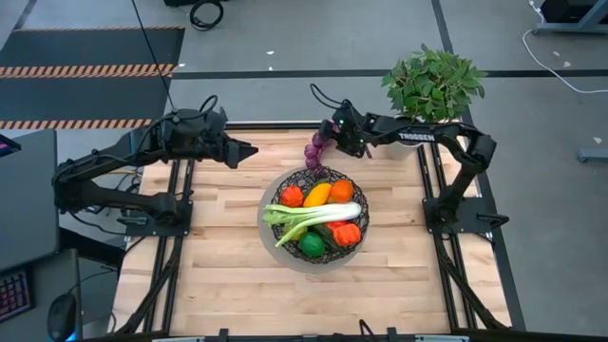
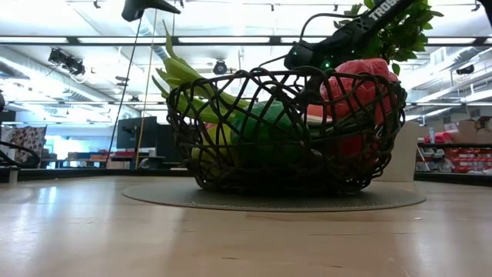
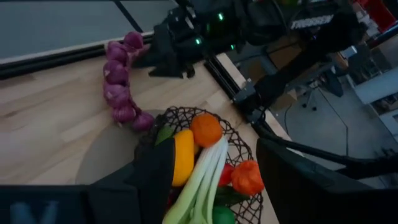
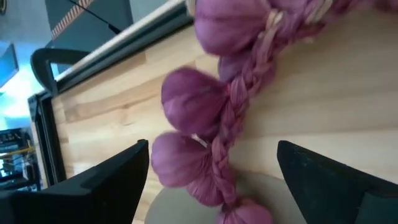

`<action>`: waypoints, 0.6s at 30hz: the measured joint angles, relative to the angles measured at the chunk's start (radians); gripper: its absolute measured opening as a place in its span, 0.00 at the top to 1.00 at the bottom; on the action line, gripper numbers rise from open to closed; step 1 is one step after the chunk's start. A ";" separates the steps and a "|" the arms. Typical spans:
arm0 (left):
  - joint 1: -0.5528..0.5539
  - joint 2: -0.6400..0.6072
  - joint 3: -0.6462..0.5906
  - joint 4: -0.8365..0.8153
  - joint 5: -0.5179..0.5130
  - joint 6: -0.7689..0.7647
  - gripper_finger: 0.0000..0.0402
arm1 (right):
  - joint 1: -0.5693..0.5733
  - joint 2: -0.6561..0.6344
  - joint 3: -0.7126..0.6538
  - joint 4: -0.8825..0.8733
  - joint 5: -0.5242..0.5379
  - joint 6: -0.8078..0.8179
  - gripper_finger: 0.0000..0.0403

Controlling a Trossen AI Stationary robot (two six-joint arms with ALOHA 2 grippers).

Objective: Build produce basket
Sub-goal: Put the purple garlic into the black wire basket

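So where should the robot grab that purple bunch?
Best on the plaited stem near its top end, fingers closing across it from above. The purple bunch is a long string of round bulbs that would slip, while the braid is thin and easy to pinch.

Basket (image 1: 353, 241) mid-table, produce (image 1: 318, 217) inside; purple bunch (image 1: 314, 152) behind basket.

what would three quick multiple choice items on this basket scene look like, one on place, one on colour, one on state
1. Where is the right tool?
A. over the basket's far rim
B. at the near table edge
C. beside the left arm

2. What colour is the braided bunch?
A. yellow
B. purple
C. white

3. The bunch is:
A. fully inside the basket
B. lying on the table beside the basket
C. on the floor

Key: A, the high view places it there; B, the right wrist view shows purple bulbs; B, the left wrist view shows it on the table.
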 joint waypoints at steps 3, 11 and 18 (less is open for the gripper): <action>-0.009 0.000 0.000 -0.001 -0.001 -0.003 0.42 | -0.020 0.000 0.000 0.000 0.000 -0.025 0.12; -0.016 0.001 0.000 0.000 -0.073 -0.051 0.42 | -0.065 0.000 0.000 0.000 -0.022 -0.058 0.13; -0.016 0.001 0.000 0.001 -0.105 -0.076 0.42 | -0.090 0.000 0.000 0.000 -0.023 -0.093 0.13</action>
